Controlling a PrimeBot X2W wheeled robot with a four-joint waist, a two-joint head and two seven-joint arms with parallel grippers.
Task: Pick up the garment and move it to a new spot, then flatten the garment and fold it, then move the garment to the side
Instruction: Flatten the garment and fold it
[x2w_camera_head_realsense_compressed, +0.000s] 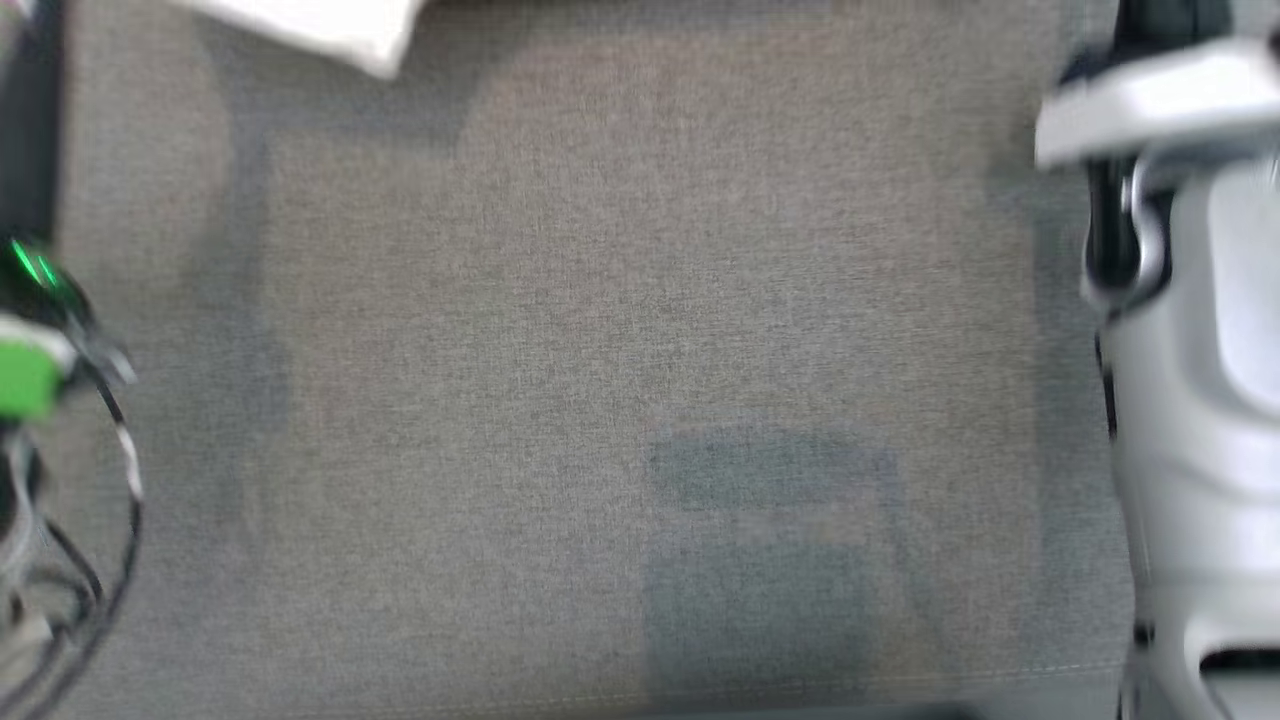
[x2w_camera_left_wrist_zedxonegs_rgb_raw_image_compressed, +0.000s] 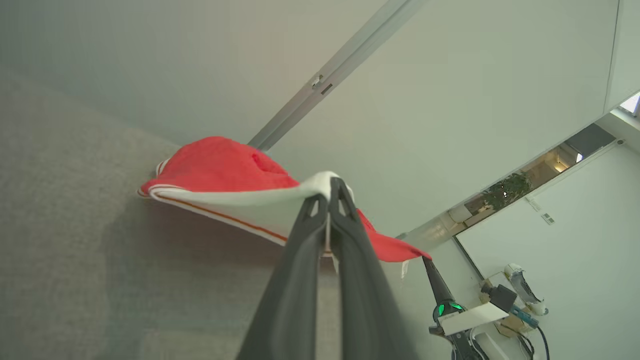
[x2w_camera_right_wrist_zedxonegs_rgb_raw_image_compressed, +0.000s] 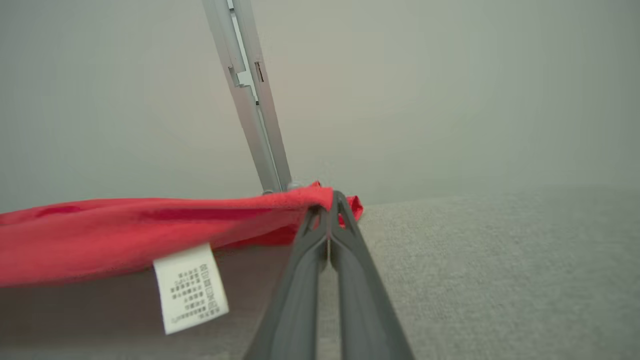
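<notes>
Left wrist view: left gripper (x2w_camera_left_wrist_zedxonegs_rgb_raw_image_compressed: 330, 187) and right gripper (x2w_camera_right_wrist_zedxonegs_rgb_raw_image_compressed: 332, 200) each pinched on red garment (x2w_camera_left_wrist_zedxonegs_rgb_raw_image_compressed: 215, 167), metal rail (x2w_camera_left_wrist_zedxonegs_rgb_raw_image_compressed: 340, 70) behind.

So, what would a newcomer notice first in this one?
The red garment with white trim, held over the grey fabric surface: the left gripper is shut on a white edge, the right gripper on a red corner. Then the white care label hanging under the red cloth in the right wrist view.

Red garment (x2w_camera_right_wrist_zedxonegs_rgb_raw_image_compressed: 125, 227) between tight jaws
</notes>
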